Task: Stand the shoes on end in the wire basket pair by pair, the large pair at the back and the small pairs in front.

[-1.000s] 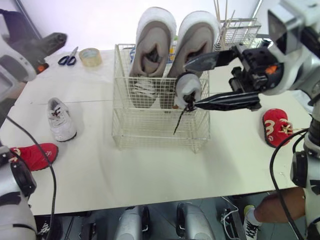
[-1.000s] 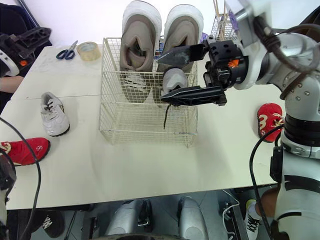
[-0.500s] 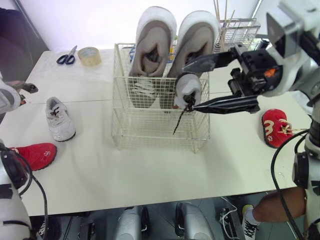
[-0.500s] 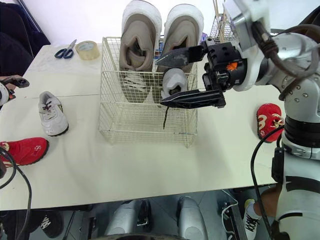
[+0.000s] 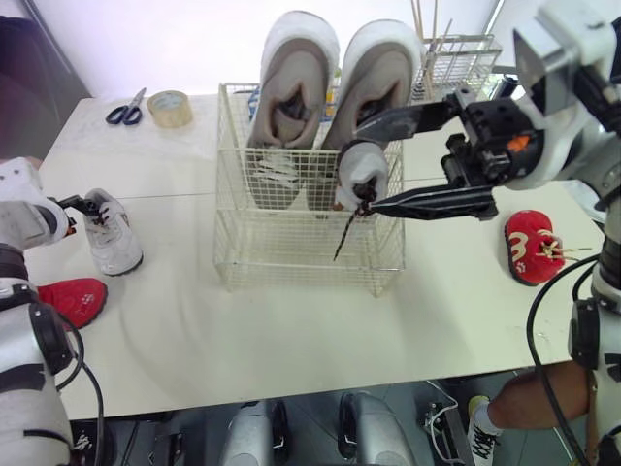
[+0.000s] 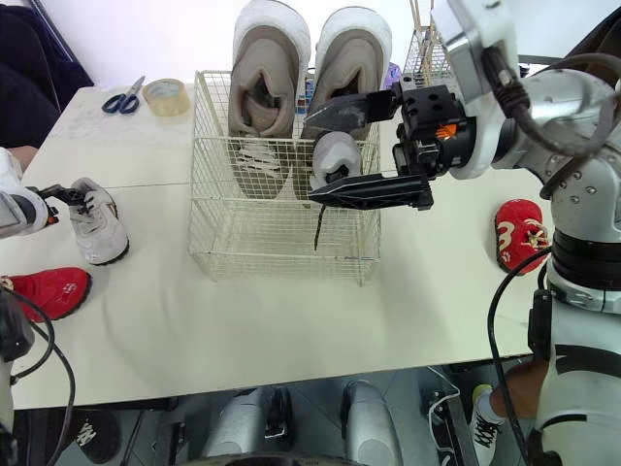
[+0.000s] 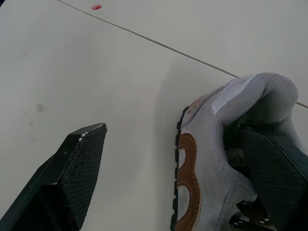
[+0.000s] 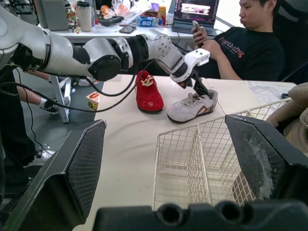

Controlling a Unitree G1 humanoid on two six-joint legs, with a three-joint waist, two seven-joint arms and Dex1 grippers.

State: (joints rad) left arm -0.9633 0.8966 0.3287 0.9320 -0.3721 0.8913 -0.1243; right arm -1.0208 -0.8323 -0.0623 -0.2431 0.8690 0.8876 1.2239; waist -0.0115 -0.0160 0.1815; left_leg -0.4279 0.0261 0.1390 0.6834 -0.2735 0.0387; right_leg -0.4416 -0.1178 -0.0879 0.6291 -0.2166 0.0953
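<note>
Fetching the second grey shoe [image 5: 114, 238] - the left gripper [image 7: 173, 134] gapes wide astride its heel wall, gripping nothing yet. The right gripper [image 5: 367, 167], wide open and empty, hovers above the mate [image 6: 335, 160] in the basket [image 5: 291, 262]. Next - pinch, lift.

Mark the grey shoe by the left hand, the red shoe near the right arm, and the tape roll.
grey shoe [image 5: 114, 243], left eye view, on its upper.
red shoe [image 5: 529, 248], left eye view, on its patterned upper.
tape roll [image 5: 175, 118], left eye view, on its outer side.
</note>
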